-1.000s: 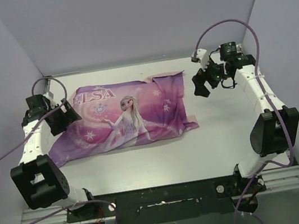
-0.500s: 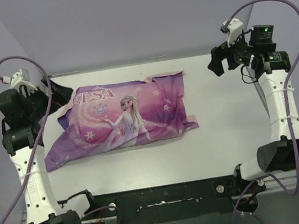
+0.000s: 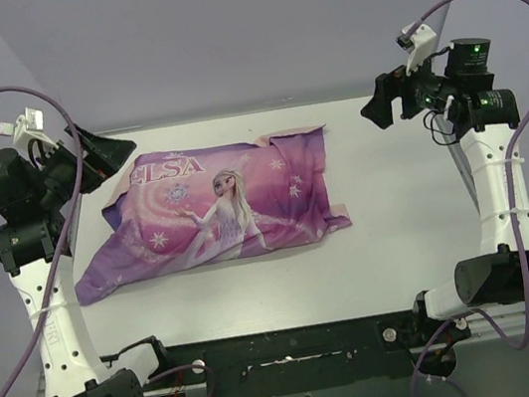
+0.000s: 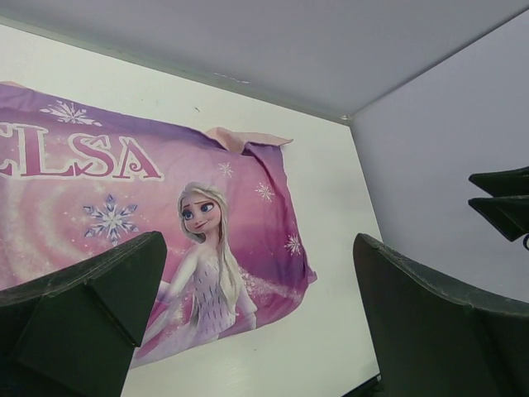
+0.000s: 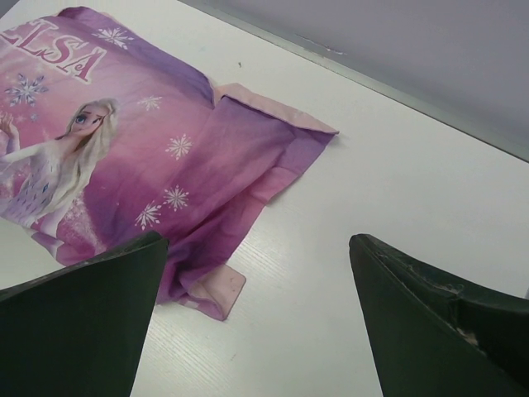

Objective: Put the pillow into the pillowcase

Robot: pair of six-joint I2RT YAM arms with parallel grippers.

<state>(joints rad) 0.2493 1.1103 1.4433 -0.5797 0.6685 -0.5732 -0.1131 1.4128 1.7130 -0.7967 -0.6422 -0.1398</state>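
Observation:
The purple-pink pillowcase [image 3: 215, 206] with the Elsa print lies flat-side up on the white table [image 3: 390, 229], looking plump and filled. The pillow is hidden; no cream fabric shows. The case's pale pink edge [image 3: 295, 134] folds up at its far right end. My left gripper [image 3: 102, 156] hangs open above the case's left end, apart from it. My right gripper [image 3: 381, 104] is open too, raised to the right of the case. The left wrist view looks over the pillowcase [image 4: 124, 190] between the left gripper [image 4: 258, 248] fingers. Beyond the empty right gripper [image 5: 258, 240], the right wrist view takes in the pillowcase [image 5: 124, 149].
Grey walls [image 3: 218, 34] close in the table at the back and on both sides. A pale pink corner [image 5: 219, 289] of the case sticks out at its near right end. The right arm's fingers [image 4: 500, 203] show at the right edge of the left wrist view.
Both arms have lifted up and drawn outward from the pillowcase. The left gripper has come off the case's left end and opened wider. The pillowcase has stayed in place.

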